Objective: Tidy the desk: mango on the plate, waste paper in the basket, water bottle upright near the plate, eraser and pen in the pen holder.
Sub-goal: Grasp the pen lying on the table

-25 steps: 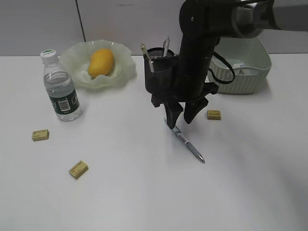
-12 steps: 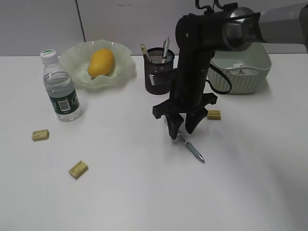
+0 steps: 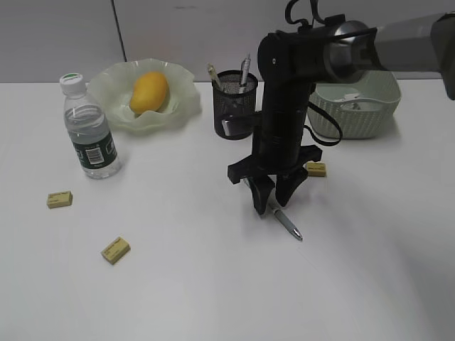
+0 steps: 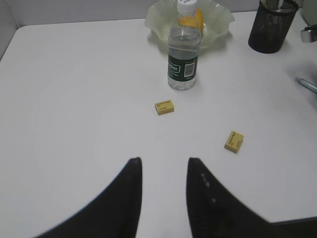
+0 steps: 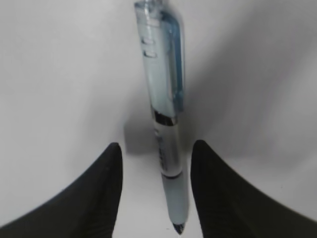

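Observation:
A clear pen [image 3: 286, 223] lies on the white desk [image 3: 213, 284]. My right gripper [image 3: 274, 204] stands over the pen's middle, open, one finger on each side. In the right wrist view the pen [image 5: 166, 124] runs between the black fingers [image 5: 101, 173] of the right gripper [image 5: 156, 146] without touching them. The mango [image 3: 149, 91] rests in the ruffled plate [image 3: 106, 82]. The water bottle [image 3: 89, 131] stands upright beside it. The pen holder [image 3: 236, 106] holds pens. My left gripper [image 4: 163, 161] hovers open and empty.
Three yellow erasers [image 3: 60, 199] [image 3: 115, 250] [image 3: 316, 169] lie loose on the desk. The basket [image 3: 370, 117] stands at the back right with a small white wad [image 3: 353, 101] inside. The left wrist view shows the bottle [image 4: 183, 59] and two erasers [image 4: 164, 106] [image 4: 234, 141].
My right gripper has come down and slightly forward onto the pen, away from the pen holder, and its jaws have narrowed a little. The pen has not moved.

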### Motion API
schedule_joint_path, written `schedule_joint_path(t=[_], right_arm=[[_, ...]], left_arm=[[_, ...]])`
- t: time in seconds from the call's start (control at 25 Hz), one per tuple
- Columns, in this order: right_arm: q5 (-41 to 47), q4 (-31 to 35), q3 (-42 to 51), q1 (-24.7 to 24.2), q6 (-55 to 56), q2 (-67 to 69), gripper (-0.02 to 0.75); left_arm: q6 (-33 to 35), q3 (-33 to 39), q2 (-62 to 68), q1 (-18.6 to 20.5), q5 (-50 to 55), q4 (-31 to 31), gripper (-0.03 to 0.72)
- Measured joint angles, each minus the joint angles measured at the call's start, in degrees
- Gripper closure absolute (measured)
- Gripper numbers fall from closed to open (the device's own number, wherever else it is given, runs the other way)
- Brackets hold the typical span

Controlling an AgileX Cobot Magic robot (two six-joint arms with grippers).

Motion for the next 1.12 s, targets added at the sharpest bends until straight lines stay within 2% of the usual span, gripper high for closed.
schedule_joint_path(t=[0.44,0.6,0.8,1.12], right_arm=[[0.11,0.0,0.04,0.0,-0.08,0.84,0.391],[0.11,0.0,0.04,0.0,-0.08,0.88,0.458],[0.34,-0.06,0.04,0.0,-0.08,1.18,0.626],[0.36,-0.06,0.0,0.0,-0.12,0.32,0.626]], left_arm=[[0.0,0.0,0.0,0.0,0.0,0.16,0.45],[0.0,0.0,0.0,0.0,0.0,0.16,0.45],[0.0,0.0,0.0,0.0,0.0,0.19,0.45],[0.0,0.0,0.0,0.0,0.0,0.45,0.45]])
